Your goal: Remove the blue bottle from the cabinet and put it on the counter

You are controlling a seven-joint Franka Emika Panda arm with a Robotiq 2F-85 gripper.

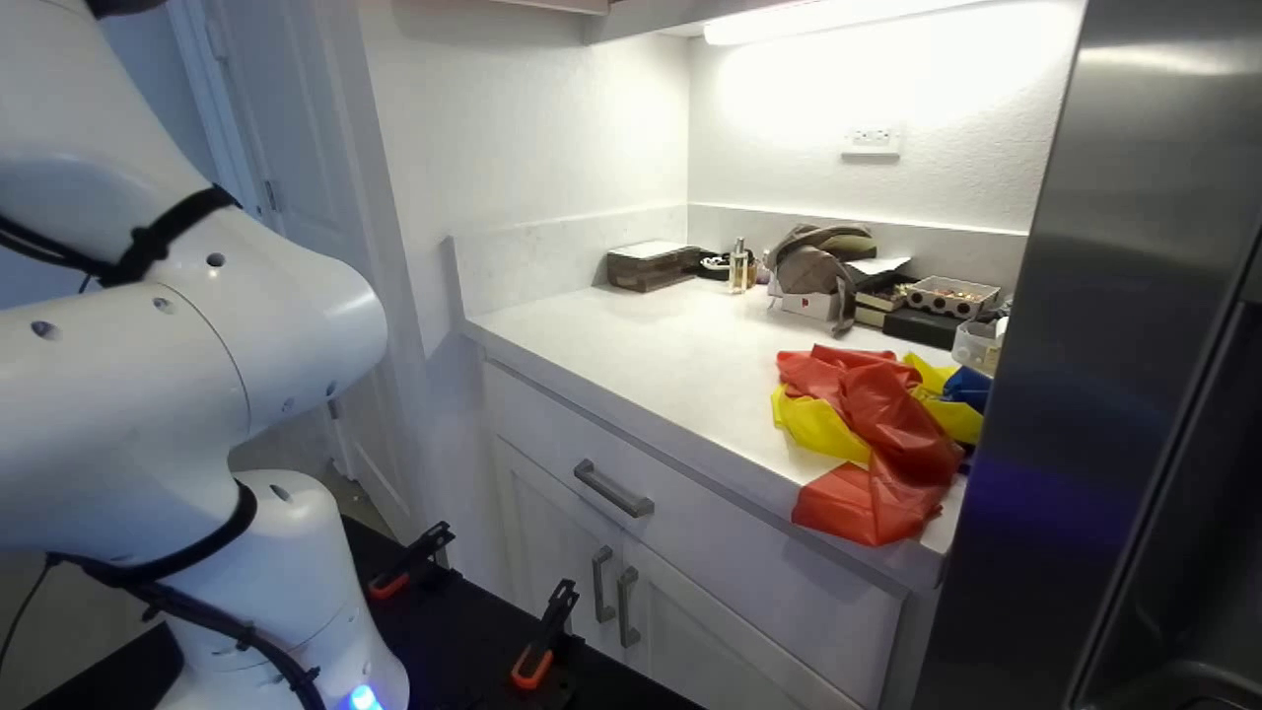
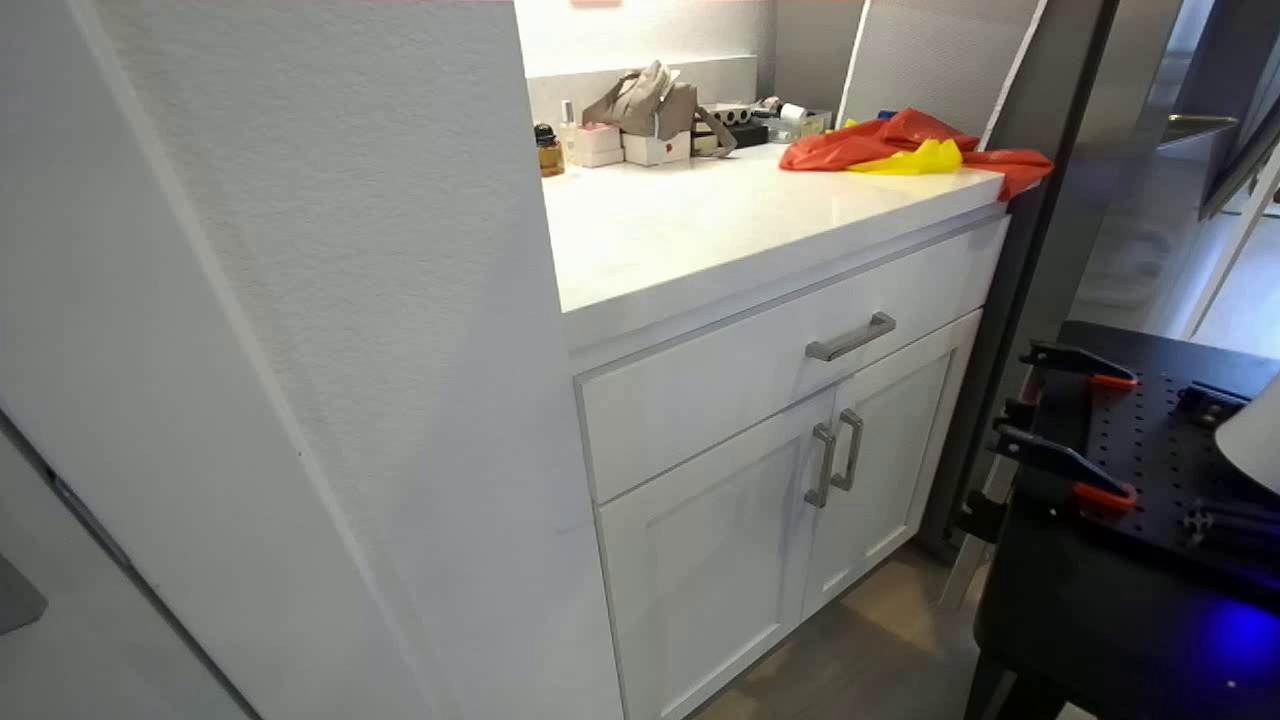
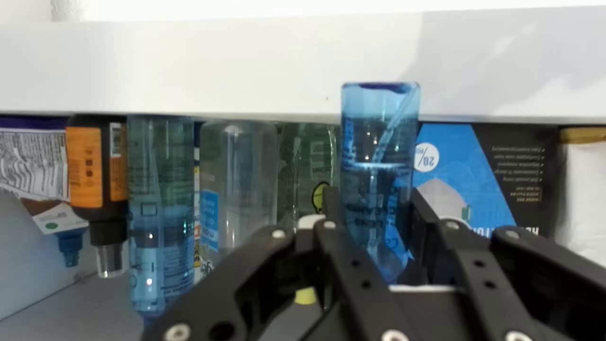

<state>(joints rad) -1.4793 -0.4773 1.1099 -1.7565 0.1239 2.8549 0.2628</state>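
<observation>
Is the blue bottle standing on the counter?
No, the wrist view shows the blue bottle held between the fingers, in front of the shelf edge.

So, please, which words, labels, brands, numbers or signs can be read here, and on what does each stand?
"20/", as displayed: round white mark on the blue-black box; the wrist view is upside down, true characters uncertain.
All other print, including on the blue bottle and orange-labelled bottle: too blurred or hidden.
Red mark on the white box: too small.
</observation>
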